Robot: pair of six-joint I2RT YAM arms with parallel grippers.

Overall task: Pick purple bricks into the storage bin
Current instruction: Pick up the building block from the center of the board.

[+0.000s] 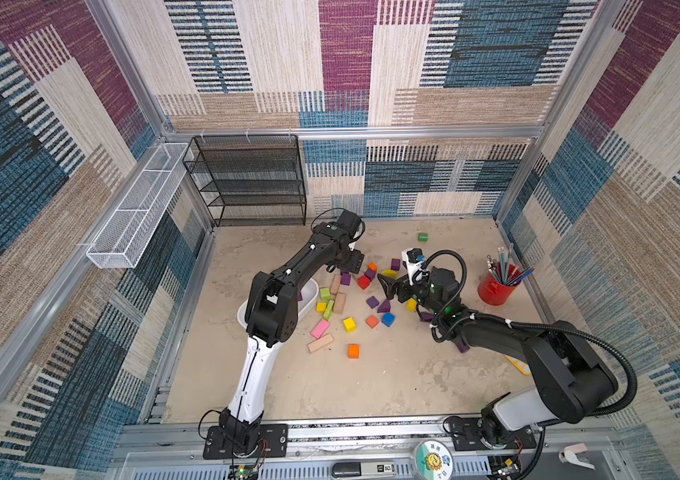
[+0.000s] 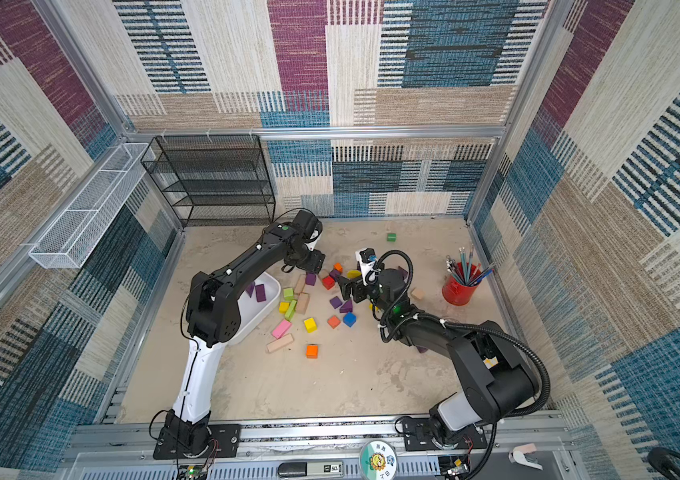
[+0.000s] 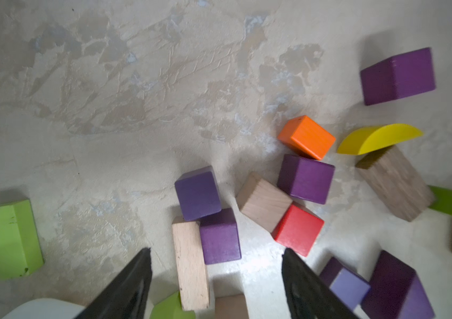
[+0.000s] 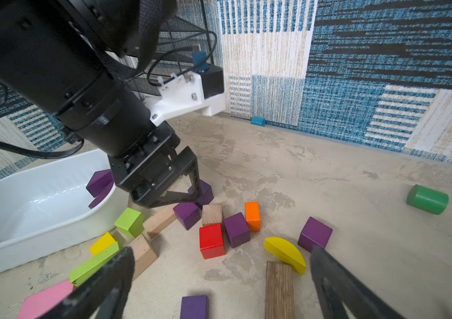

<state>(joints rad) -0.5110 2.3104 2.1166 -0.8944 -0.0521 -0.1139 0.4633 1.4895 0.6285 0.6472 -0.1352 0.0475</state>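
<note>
Two purple bricks (image 2: 260, 292) show inside the storage bin (image 2: 253, 311), at eight o'clock from my left pincer (image 3: 216, 250) in a top view. That pincer stands partly open, a purple cube (image 3: 220, 237) just beyond its tips, nothing gripped. My right pincer (image 4: 220, 251), at four o'clock of the left one, gapes wide and empty.

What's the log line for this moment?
left gripper: open, at purple cube | right gripper: open, empty | storage bin: two purple bricks visible inside | phase: picking
</note>
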